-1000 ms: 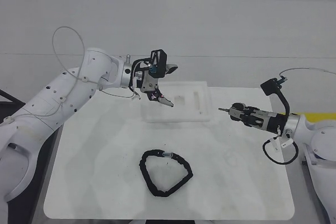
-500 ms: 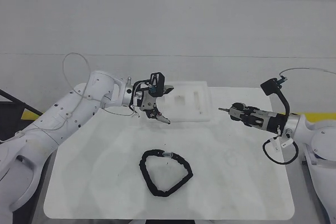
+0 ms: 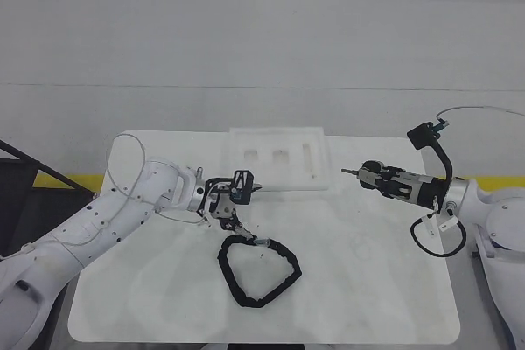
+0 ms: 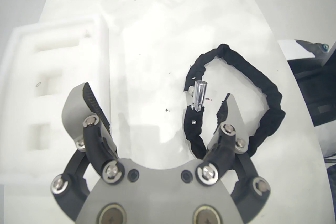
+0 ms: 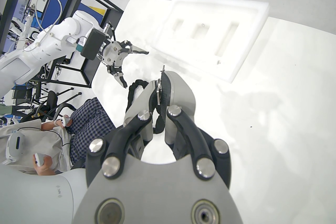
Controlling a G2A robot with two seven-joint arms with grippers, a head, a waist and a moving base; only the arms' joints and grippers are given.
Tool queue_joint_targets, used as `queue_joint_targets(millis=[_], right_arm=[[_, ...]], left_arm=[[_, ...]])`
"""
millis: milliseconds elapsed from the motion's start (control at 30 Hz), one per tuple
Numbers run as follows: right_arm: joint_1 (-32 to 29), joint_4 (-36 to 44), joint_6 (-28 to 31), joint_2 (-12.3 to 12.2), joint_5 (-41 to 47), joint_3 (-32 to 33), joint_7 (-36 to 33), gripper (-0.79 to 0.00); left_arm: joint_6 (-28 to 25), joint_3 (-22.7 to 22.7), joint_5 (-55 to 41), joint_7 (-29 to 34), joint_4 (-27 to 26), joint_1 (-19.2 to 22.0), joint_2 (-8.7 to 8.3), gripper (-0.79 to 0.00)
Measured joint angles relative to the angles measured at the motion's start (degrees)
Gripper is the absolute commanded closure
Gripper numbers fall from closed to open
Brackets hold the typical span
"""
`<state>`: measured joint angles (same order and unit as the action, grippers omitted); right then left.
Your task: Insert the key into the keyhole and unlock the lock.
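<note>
Securing the lock (image 4: pixel 198 98): not yet held.
We see left fingers (image 4: pixel 89 101) gaping empty over it; right fingers (image 5: pixel 181 96) pinch the key (image 3: pixel 348 171), well apart. Next, we reckon: grip lock, align key.

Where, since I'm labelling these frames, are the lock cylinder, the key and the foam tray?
lock cylinder (image 4: pixel 199 95), left wrist view, middle of the silver barrel.
key (image 3: pixel 350 172), top view, its exposed blade.
foam tray (image 3: pixel 289 181), top view, bare front margin.

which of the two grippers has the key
The right gripper, shut on the key. The left gripper is open and empty, by the chain lock.
</note>
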<state>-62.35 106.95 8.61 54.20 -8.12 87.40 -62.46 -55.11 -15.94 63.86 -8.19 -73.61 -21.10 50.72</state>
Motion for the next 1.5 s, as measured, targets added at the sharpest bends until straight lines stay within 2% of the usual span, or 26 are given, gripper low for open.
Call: queue_joint_targets(millis=[167,400,933,1100,1300,1500], right_arm=[[0.0,0.0,0.0,0.0,0.0,0.0,0.0,0.0],[0.0,0.0,0.0,0.0,0.0,0.0,0.0,0.0],[0.0,0.0,0.0,0.0,0.0,0.0,0.0,0.0],[0.0,0.0,0.0,0.0,0.0,0.0,0.0,0.0],[0.0,0.0,0.0,0.0,0.0,0.0,0.0,0.0],[0.0,0.0,0.0,0.0,0.0,0.0,0.0,0.0]], left_arm=[[-2.1,-1.0,3.6,5.6,-4.0,-1.0,-0.92,-0.785],[-2.9,0.1,3.8,11.7,-7.0,-1.3,-0.9,-0.785],[-2.8,0.4,3.2,12.2,-7.0,-1.2,-0.86,-0.785],[0.2,-0.4,5.0,9.5,-7.6,-4.2,-0.83,-0.785],[4.2,-1.8,9.6,0.9,-5.4,-8.7,-1.41,-0.785],[4.8,-2.8,13.3,-4.2,-4.6,-11.5,-1.73,-0.785]])
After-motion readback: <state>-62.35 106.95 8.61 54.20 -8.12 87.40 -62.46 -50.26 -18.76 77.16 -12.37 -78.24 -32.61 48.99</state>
